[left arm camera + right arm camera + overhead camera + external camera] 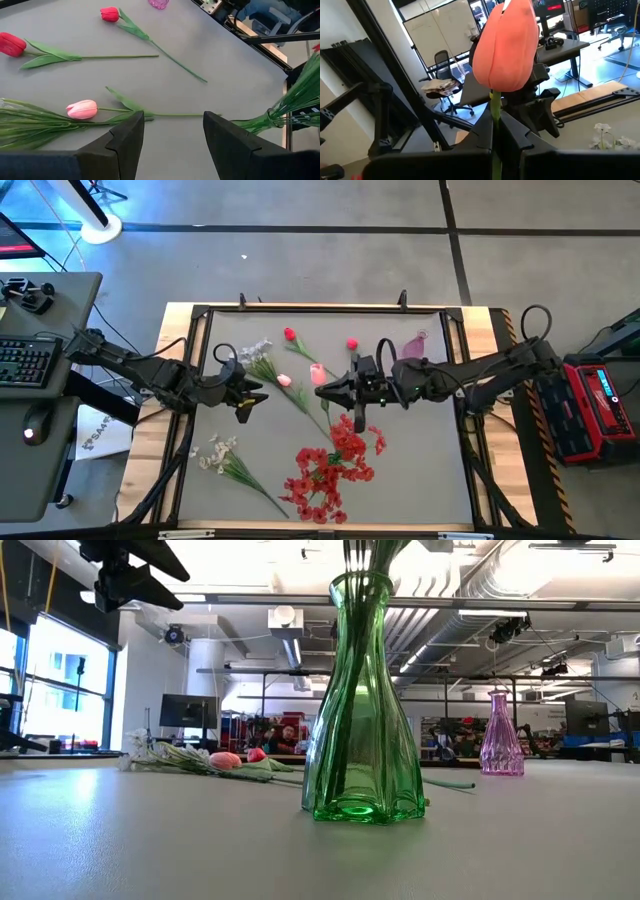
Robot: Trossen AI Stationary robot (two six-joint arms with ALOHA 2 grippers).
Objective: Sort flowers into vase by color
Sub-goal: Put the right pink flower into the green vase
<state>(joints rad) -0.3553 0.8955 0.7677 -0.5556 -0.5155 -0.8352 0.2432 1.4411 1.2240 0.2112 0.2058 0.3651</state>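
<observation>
- Grey matting covers the work table [420, 470], framed in pale wood, with an open workshop of desks and monitors seen beyond it in the low view.
- Artificial flowers on thin green stems are scattered over the mat: a white spray [222, 456] at about 8 o'clock from the centre, a second white spray [258, 356] at 10 o'clock, red buds [290, 334] toward 12 o'clock, and a pink bud [82, 109] lying just ahead of the left gripper.
- A cluster of red blossoms [325, 470] stands at 6 o'clock in a clear green glass vase [362, 710]; a small pink glass vase [501, 734] sits at about 1 o'clock.
- A salmon-pink tulip bud [505, 45] is held upright by its stem, clamped between the closed fingers of the right gripper [335, 388] near the table's centre.
- The flower is judged light and springy, its stem thin and slippery; a hold low on the stem, clear of the soft bud, seems best.
- The right arm is reached in from 3 o'clock, wrist level.
- The left gripper [172, 135] hovers at 9 o'clock, fingers partly open and empty.
</observation>
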